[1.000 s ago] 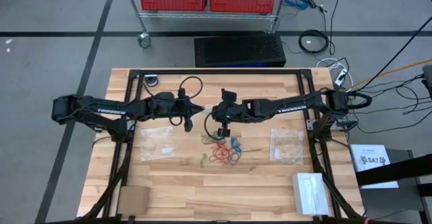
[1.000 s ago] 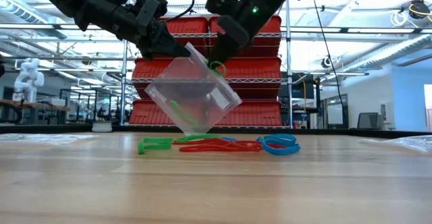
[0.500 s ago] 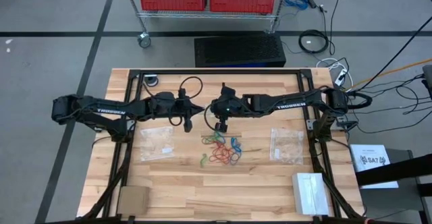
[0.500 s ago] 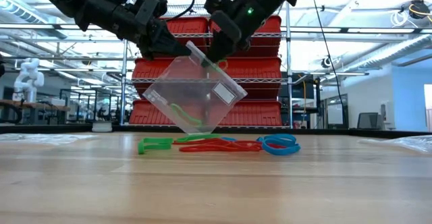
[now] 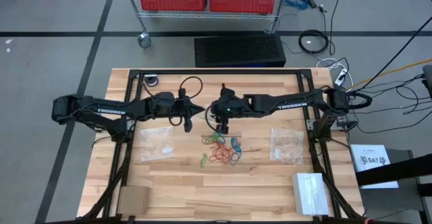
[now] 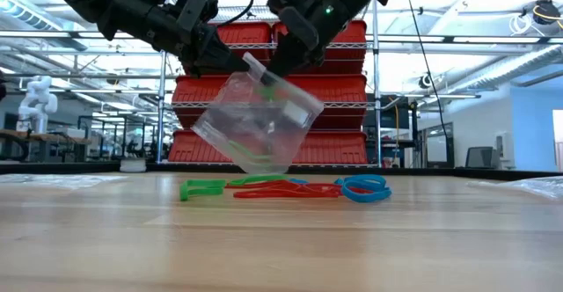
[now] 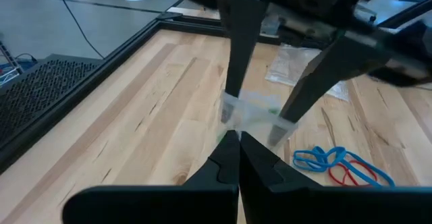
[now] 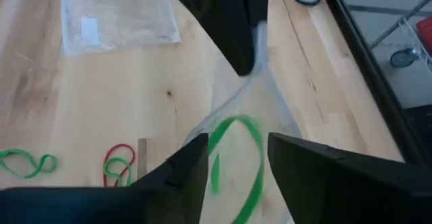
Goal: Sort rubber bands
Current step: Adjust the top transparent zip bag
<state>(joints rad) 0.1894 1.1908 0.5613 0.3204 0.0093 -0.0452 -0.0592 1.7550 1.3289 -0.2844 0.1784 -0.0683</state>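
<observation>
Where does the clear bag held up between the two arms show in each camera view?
High view: barely visible, in the gap between the left claw and right claw.
Low view: clear bag hanging above the rubber bands.
Left wrist view: beyond the fingers.
Right wrist view: at centre, green band falling in.
Shared landmark: the rubber bands.

Both arms (image 5: 121, 108) were dark, jointed, lettered "TROSSEN" in white; a black cable (image 5: 191, 84) looped above the left wrist.
</observation>
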